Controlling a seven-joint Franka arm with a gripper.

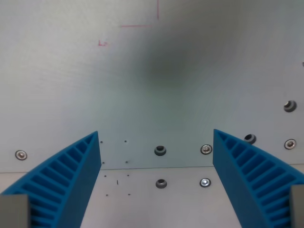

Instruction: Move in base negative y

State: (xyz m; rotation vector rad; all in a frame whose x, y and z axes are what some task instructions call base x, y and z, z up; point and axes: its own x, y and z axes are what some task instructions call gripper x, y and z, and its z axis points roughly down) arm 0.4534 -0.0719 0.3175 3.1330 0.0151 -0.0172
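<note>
The blue gripper point(156, 142) is wide open, holding nothing, and should slide sideways, staying level above the table point(152, 85).

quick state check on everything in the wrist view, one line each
gripper: open, blue ribbed fingers spread wide, nothing between them
metal plate: bare, flat, a seam running across low in the view
screws: seated in the plate, on both sides of the seam
red marks: thin lines drawn on the plate, top of the view
dark shadow: soft blur on the plate above the gripper
</note>
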